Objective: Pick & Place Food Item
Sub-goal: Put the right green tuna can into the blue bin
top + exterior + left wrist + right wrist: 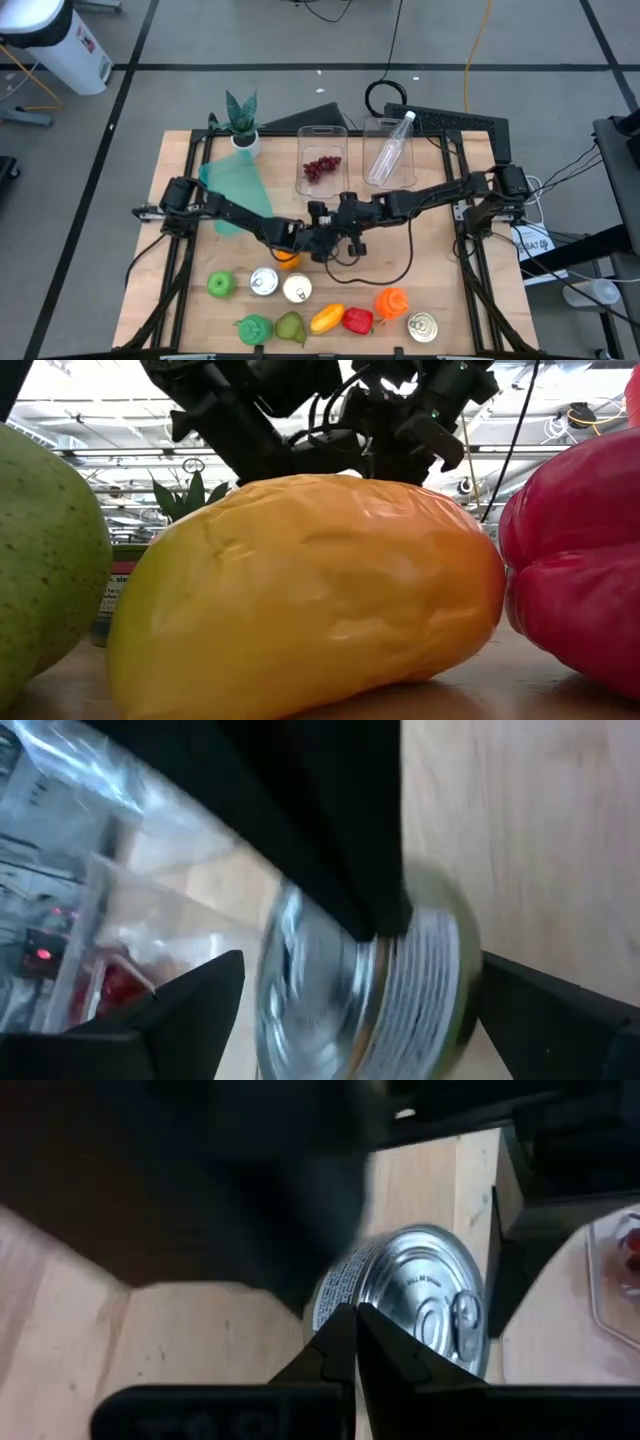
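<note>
The left tool (305,238) is found at the middle of the counter (440,290), and in the left wrist view its fingers (195,1000) are spread wide on either side of a tin can (370,985) standing upright, without being closed on it. The right tool (338,232) is met just beside it, the two arms coming together over the counter's centre; its fingers (355,1345) are seen pressed together to a narrow point in the right wrist view, with nothing between them, just over the pull-tab lid of a tin can (430,1310). An orange (287,260) is partly hidden under the left tool. Nearer the front edge, a row is made up of a green apple (220,285) and two upright cans (264,282) (297,289), and in front of these a green pepper (255,327), a pear (290,326), a mango (327,318), a red pepper (357,320), an orange pepper (391,302) and another can (423,326). In the low view the mango (310,600) is seen between the pear (45,560) and the red pepper (580,550). Behind the tools, two clear tubs are set side by side: grapes (321,167) are held in one and a plastic bottle (388,150) in the other. A teal cloth (235,190) and a potted plant (241,120) are placed at the back left.
</note>
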### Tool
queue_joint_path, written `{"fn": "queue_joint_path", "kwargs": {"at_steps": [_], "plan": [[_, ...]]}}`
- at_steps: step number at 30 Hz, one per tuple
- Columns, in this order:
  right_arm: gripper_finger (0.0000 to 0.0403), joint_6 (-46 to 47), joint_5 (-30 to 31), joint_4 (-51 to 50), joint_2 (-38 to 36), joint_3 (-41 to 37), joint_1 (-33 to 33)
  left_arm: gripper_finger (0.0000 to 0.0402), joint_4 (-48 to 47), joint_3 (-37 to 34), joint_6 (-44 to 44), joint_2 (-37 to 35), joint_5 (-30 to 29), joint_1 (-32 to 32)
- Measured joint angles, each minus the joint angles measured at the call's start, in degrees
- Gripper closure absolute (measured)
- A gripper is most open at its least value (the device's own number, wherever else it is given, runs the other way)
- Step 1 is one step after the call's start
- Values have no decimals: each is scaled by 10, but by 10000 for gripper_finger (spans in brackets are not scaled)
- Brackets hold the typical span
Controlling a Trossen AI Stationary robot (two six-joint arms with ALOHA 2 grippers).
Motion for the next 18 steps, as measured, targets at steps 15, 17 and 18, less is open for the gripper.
{"fn": "queue_joint_path", "kwargs": {"at_steps": [15,17,18], "plan": [[403,-1,5,0,0,2,3,258,3,1,29,1,9,-14],[402,-3,3,-1,0,2,4,257,2,1,34,1,8,-17],[402,-3,2,-1,0,2,4,257,2,1,34,1,8,-17]]}}
